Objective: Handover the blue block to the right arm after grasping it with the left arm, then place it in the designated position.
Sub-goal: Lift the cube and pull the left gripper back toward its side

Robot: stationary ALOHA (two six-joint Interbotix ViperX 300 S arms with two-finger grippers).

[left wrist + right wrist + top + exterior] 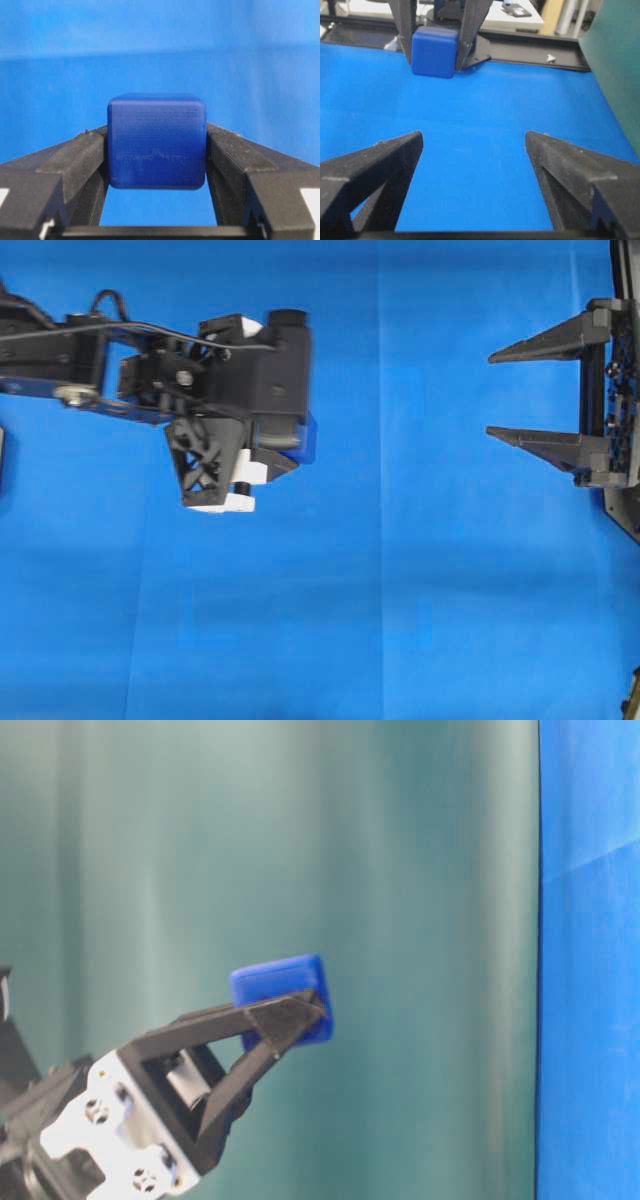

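The blue block, a dark-blue cube with rounded edges, sits clamped between the two black fingers of my left gripper. The left arm holds it raised above the blue cloth, left of centre, and only a sliver of the block shows past the wrist from overhead. From table level the block rides at the fingertips, tilted up. My right gripper hangs at the right edge with its jaws wide apart, pointing left toward the block, well short of it. It holds nothing, with the block straight ahead. No designated position is visible.
Blue cloth covers the whole table. A green backdrop stands behind the left arm. In the right wrist view a black frame rail runs along the far table edge, with a green panel at the right.
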